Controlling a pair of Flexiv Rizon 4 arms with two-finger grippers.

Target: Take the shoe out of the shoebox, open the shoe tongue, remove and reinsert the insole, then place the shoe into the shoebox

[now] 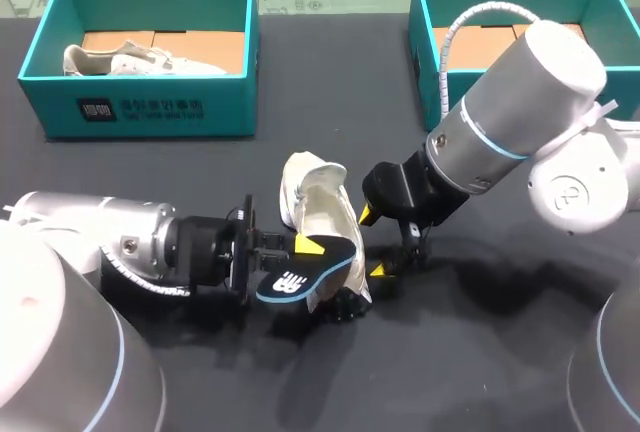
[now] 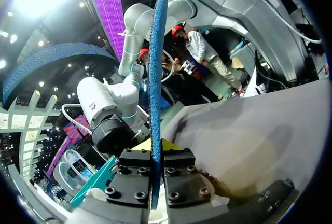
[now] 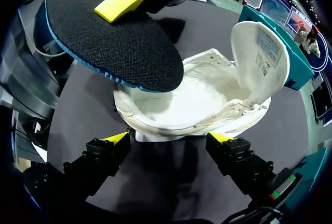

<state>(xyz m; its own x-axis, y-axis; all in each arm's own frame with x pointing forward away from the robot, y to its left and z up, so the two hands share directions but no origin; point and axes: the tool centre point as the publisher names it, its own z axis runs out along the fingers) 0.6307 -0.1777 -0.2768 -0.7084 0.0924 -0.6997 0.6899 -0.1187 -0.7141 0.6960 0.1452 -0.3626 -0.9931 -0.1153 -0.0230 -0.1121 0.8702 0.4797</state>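
Head view: the shoe [image 1: 318, 204] lies mid-frame on the dark desk [image 1: 480, 352], out of the shoebox [image 1: 432, 52] at upper right. My left end effector [image 1: 300, 250], coming in from lower left, is clenched on the black insole [image 1: 300, 280], which is clear of the shoe. My right end effector [image 1: 372, 243] sits at the heel end.

Left wrist view: the insole [image 2: 155, 68] shows edge-on, pinched between both fingers of the left end effector [image 2: 155, 147].

Right wrist view: the right end effector [image 3: 168, 137] is released, its tips flanking the heel of the shoe [image 3: 192, 102]; I can't confirm contact. The tongue [image 3: 259, 53] stands folded back and the insole [image 3: 104, 42] hovers above the opening.

Judgement: the insole is removed and reinsertion is in hand. Next I need to dip the toe end into the opening and slide it forward while the right steadies the heel.
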